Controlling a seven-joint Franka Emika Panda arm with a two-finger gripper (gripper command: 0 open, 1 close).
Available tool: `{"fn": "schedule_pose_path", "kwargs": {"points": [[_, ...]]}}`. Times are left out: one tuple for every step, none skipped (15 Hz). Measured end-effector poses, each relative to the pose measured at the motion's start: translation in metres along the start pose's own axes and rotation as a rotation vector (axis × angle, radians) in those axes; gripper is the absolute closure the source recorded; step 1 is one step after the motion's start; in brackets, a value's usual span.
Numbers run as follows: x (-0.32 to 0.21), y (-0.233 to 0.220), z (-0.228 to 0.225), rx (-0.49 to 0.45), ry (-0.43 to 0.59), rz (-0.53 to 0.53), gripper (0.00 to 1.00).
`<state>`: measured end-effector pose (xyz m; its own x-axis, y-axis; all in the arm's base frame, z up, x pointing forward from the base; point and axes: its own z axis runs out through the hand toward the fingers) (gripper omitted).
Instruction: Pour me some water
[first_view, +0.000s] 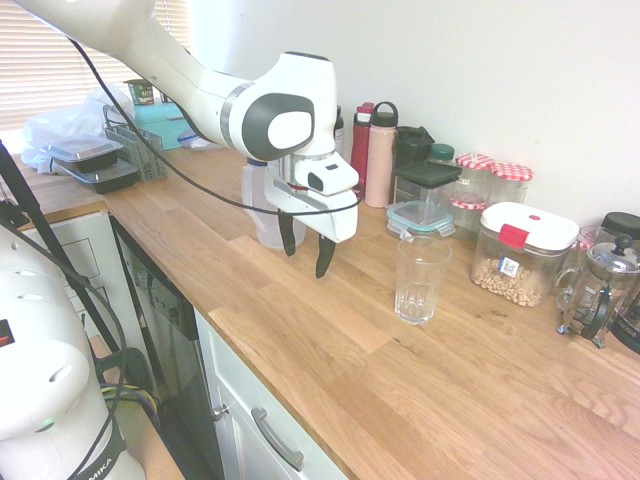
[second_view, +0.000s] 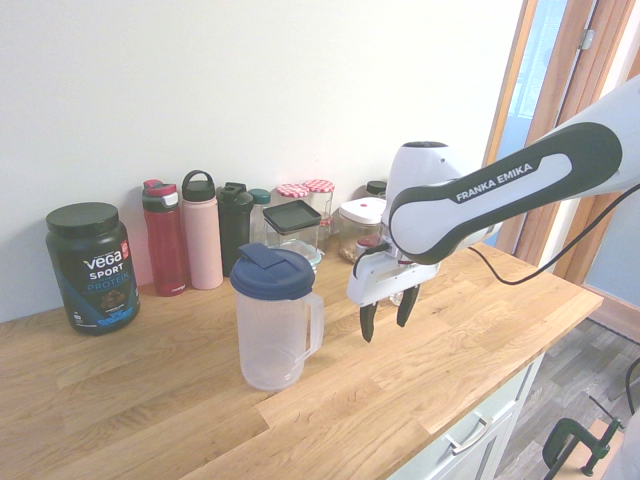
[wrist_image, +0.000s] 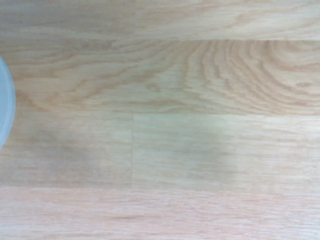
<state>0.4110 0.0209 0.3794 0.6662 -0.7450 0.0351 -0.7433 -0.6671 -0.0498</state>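
A tall translucent plastic jug with a dark blue lid and a handle stands upright on the wooden counter. In the first exterior view the jug is mostly hidden behind the arm. The water in it is too faint to make out. A ribbed clear glass stands empty on the counter to one side of my gripper. My gripper hangs open just above the counter between jug and glass, beside the jug's handle, holding nothing. From the other side the gripper shows both fingers spread. The wrist view shows bare wood and a pale rim at one edge.
Along the wall stand a red bottle, a pink bottle, a black bottle, a protein tub, jars and lidded containers, and a French press. The counter's front edge runs close by.
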Motion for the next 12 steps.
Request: {"fn": "schedule_pose_path", "kwargs": {"points": [[0.0,0.0,0.0,0.0,0.0,-0.001,0.0],[0.0,0.0,0.0,0.0,0.0,-0.003,0.0],[0.0,-0.001,-0.001,0.003,0.005,-0.006,0.0],[-0.002,-0.002,-0.006,0.014,0.015,-0.01,0.0],[-0.007,-0.004,-0.015,0.033,0.028,-0.017,0.0],[-0.016,-0.004,-0.028,0.058,0.045,-0.03,0.0],[-0.028,-0.004,-0.044,0.083,0.061,-0.047,0.0],[-0.043,-0.004,-0.061,0.104,0.077,-0.069,0.0],[-0.061,-0.004,-0.078,0.127,0.097,-0.093,0.0],[-0.082,-0.005,-0.094,0.152,0.12,-0.119,0.0],[-0.104,-0.007,-0.108,0.171,0.145,-0.141,0.0],[-0.128,-0.011,-0.12,0.188,0.168,-0.163,0.0]]}}
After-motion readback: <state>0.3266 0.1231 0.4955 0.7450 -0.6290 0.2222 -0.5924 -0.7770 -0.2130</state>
